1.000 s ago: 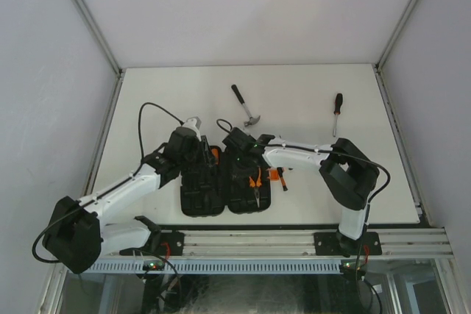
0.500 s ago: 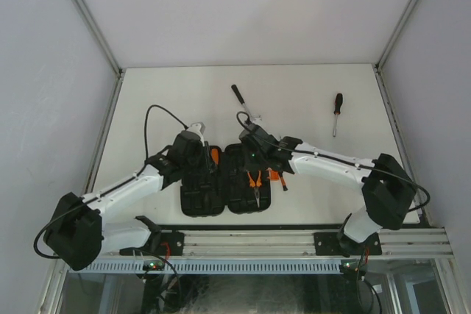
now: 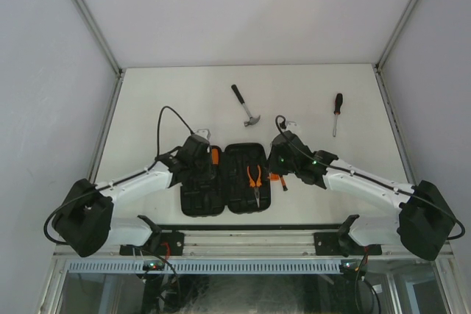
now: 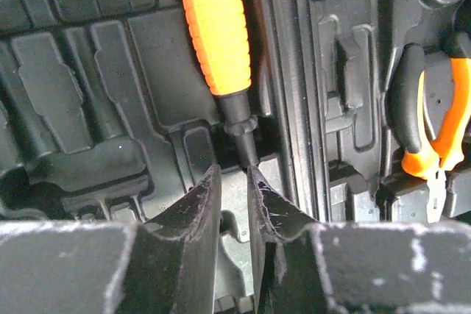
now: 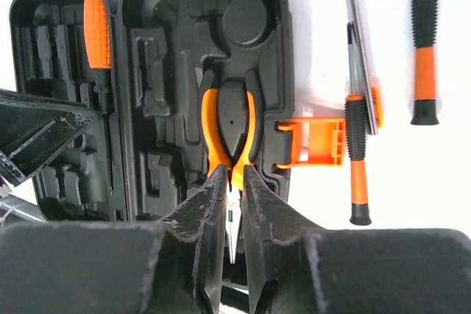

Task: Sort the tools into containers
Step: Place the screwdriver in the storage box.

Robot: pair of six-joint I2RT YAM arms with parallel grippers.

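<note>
Currently, the black plastic rounded-rectangle tool case [image 3: 200, 195] is laid open in two hinged halves on the white table [image 3: 162, 101], near the arm bases. An orange-handled screwdriver [image 4: 213, 27] is seated in the half on the left arm's side, close to the hinge line. Orange-handled pliers [image 5: 210, 130] are seated in a moulded slot of the other half, with the handles toward the far side of the table. The small orange latch [image 5: 313, 141] is folded out from the outer edge of that half. Slim black-and-orange screwdrivers [image 5: 358, 159] are located on the table just beside the latch, outside the case. The black-handled steel claw hammer [image 3: 246, 106] is located on the table beyond the case. The longer black-handled screwdriver [image 3: 336, 112] lies well apart from it, toward the right.

The left gripper [image 4: 234, 174] is positioned low over its half of the case. Its jaws are drawn close, with a narrow gap between them. The shaft of the seated screwdriver reaches the fingertips; whether it is clamped cannot be told.

The right gripper [image 5: 234, 174] is held above the latch side of the case. Its jaws are almost together, and nothing is held between them.
</note>
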